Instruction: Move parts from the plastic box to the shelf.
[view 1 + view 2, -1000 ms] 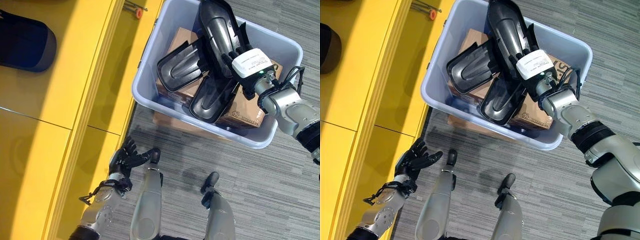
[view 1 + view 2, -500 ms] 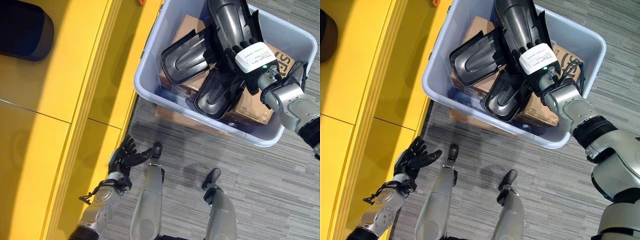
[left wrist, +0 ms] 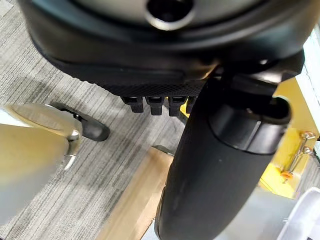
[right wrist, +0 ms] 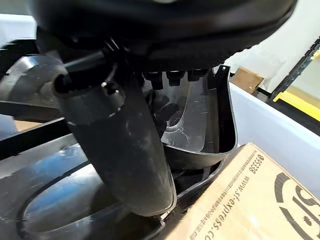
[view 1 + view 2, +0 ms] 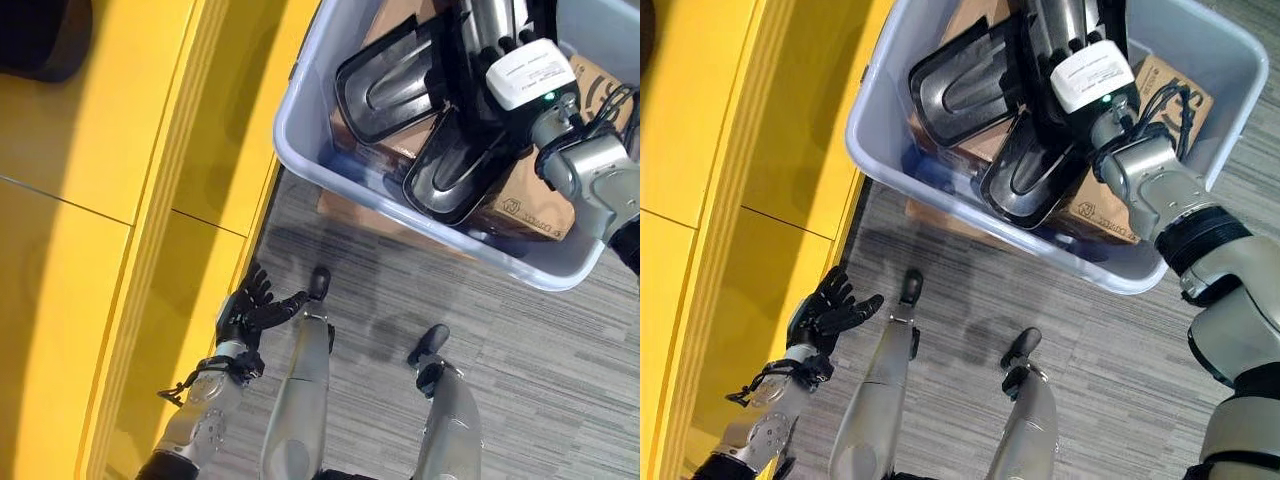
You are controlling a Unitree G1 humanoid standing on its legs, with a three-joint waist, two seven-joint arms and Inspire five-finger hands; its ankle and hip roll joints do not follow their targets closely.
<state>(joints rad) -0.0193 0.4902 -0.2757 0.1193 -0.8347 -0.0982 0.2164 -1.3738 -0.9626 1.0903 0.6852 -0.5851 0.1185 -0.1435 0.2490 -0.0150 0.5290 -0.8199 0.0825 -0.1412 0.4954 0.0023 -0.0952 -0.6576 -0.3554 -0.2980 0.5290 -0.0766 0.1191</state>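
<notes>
Below, grey carpet (image 5: 520, 380), yellow shelf (image 5: 90, 200), perhaps glossy

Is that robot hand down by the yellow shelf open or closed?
Open: the left robot hand hangs beside the shelf, fingers spread, holding nothing.

head cameras looking down, wrist cameras close-up
</notes>
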